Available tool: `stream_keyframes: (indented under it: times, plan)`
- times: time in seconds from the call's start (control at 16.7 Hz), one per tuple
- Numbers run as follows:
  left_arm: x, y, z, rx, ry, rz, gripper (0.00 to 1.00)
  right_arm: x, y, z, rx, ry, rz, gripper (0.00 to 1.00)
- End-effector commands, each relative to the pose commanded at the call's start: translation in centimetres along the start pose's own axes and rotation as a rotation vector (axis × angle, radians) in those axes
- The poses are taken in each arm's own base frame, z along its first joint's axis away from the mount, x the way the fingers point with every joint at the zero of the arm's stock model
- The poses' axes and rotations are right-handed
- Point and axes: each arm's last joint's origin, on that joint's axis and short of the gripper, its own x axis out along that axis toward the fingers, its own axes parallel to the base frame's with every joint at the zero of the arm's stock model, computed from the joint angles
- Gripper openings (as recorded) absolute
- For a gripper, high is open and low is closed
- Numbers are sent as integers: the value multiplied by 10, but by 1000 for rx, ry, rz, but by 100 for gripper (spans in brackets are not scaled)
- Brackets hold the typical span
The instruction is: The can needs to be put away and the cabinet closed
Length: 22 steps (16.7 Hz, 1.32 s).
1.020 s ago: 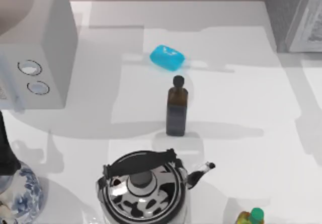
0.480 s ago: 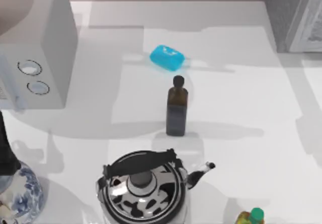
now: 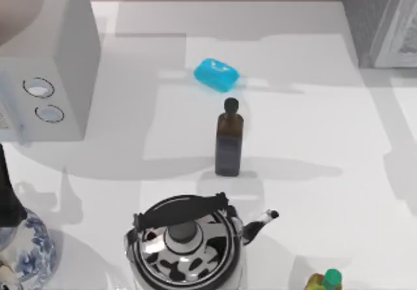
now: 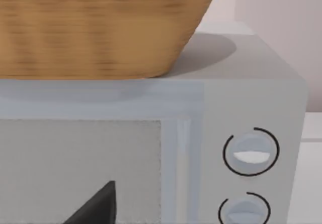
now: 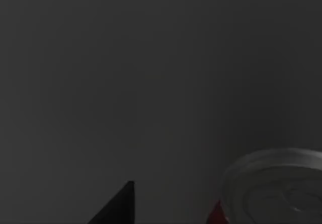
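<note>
Right tool beside the can in dark surroundings; its grip state cannot be told.

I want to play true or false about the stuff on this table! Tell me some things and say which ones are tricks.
1. The blue block lies behind the dark bottle. True.
2. The bottle is tipped over. False: it stands upright.
3. A woven basket sits on top of the grey box with two dials. True.
4. The kettle is plain red. False: it is black and white.
5. The cabinet stands at the table's left. False: it is at the far right.
</note>
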Motion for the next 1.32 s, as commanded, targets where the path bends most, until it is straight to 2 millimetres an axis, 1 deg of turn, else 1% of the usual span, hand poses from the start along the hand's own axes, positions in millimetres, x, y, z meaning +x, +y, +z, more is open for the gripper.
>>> stream_keyframes:
  times: [0.42,0.54,0.66,0.72,0.84,0.96,1.02,1.14,1.2,1.32]
  plan:
    - [0,0,0,0,0,0,100,0,1,0,0,0,2,100]
    - [0,0,0,0,0,0,100,-5,-3,3,-1,-4,-2,100]
    - [0,0,0,0,0,0,100,-19,-9,11,-3,-15,-7,100]
    - [0,0,0,0,0,0,100,-29,-13,16,-4,-24,-8,100]
    - [0,0,0,0,0,0,100,-56,-21,25,-7,-43,-8,100]
    - [0,0,0,0,0,0,100,-90,-28,30,-11,-62,-4,100]
    - [0,0,0,0,0,0,100,-109,-31,29,-13,-70,-1,100]
    - [0,0,0,0,0,0,100,-147,-36,18,-16,-76,7,100]
    - [0,0,0,0,0,0,100,-166,-38,6,-18,-73,11,100]
    - [0,0,0,0,0,0,100,-201,-41,-29,-19,-57,17,100]
